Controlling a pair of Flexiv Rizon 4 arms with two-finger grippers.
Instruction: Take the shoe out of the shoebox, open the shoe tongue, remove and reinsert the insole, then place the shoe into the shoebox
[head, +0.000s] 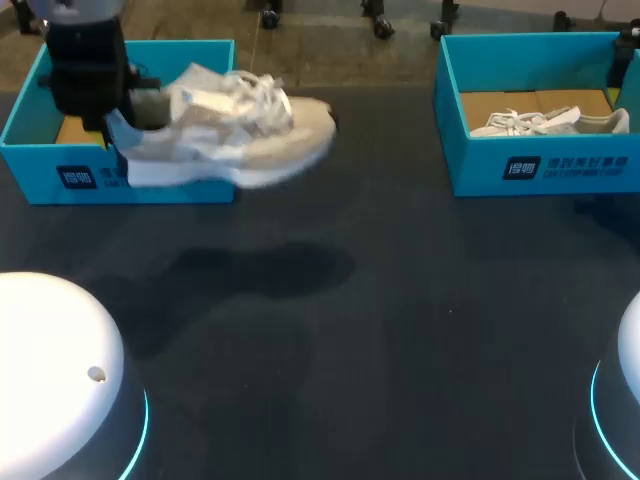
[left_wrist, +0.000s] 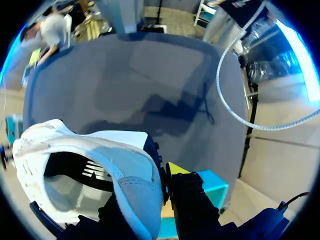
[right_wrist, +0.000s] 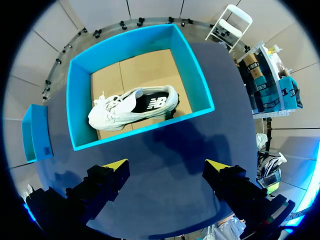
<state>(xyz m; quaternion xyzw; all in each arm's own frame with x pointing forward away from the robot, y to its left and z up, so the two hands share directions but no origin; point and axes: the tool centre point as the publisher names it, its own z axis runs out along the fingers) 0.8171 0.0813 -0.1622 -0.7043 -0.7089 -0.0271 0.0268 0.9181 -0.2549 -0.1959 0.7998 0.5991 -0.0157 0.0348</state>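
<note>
white arm bases fill your lower corners, on the dark table. upper left, your left gripper is clamped on the heel of the shoe, held off the table in front of the left shoebox. your right gripper hangs, fingers apart, in front of the right shoebox at upper right, with another shoe inside.

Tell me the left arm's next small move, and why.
Probably lower the shoe onto the table in front of the left shoebox. The left hand is shut on its heel, and the shoe hangs in the air over the box's front wall, so it has no support for opening it up. The right hand is open and holds nothing.
</note>
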